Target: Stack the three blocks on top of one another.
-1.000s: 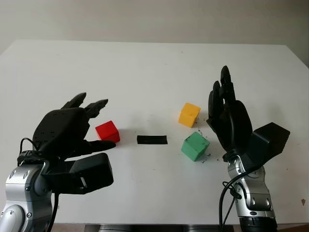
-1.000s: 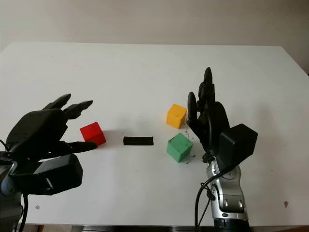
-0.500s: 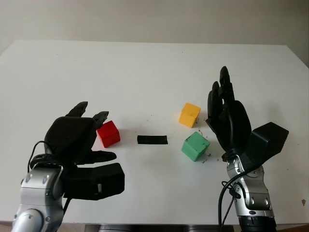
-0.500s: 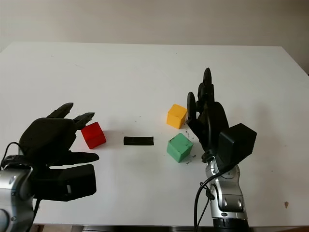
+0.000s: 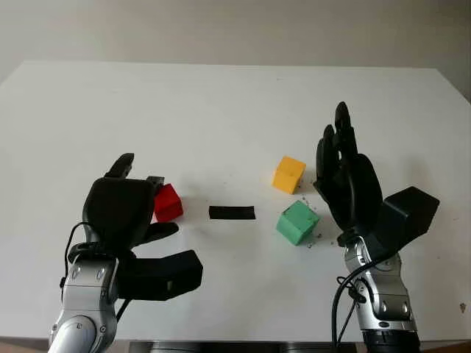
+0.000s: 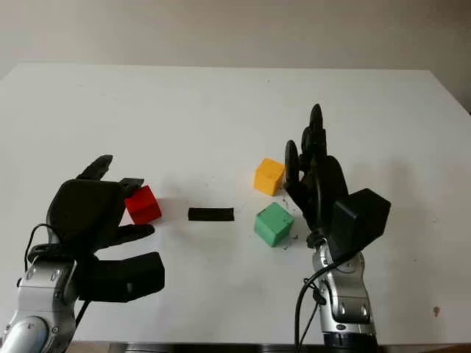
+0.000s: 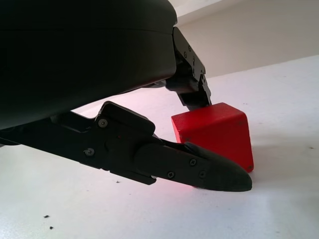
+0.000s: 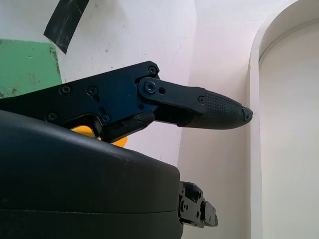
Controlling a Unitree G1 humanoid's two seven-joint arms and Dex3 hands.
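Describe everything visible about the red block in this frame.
The red block is a small matte cube with plain faces, looking like painted wood or plastic. It sits on the white table, turned slightly askew, left of the black tape strip and apart from the other blocks. The left hand is around it, open: one finger reaches its top edge, another crosses low in front. Actual contact cannot be confirmed, and it is not lifted.

red block [image 5: 167, 202], yellow block [image 5: 288, 175], green block [image 5: 297, 223], black tape strip [image 5: 232, 212], white table [image 5: 221, 110], black hands.
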